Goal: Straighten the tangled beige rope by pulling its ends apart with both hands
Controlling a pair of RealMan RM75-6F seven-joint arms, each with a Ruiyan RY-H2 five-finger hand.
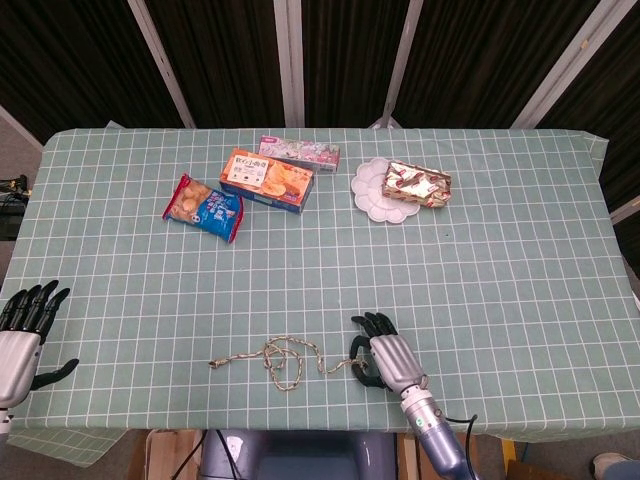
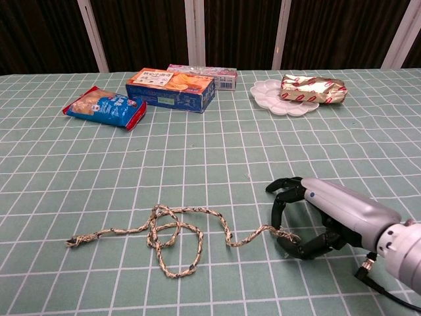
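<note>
The beige rope lies tangled in loops near the table's front edge, also seen low in the chest view. Its left end lies free on the cloth. My right hand sits at the rope's right end. In the chest view this right hand curls its fingers down over that end, which is pinched between a finger and the thumb. My left hand hovers at the table's left front corner, fingers spread, holding nothing, far from the rope. The chest view does not show it.
On the green checked tablecloth at the back are a blue snack bag, an orange box, a pink box, and a white flower-shaped dish with a gold-wrapped packet resting on it.
</note>
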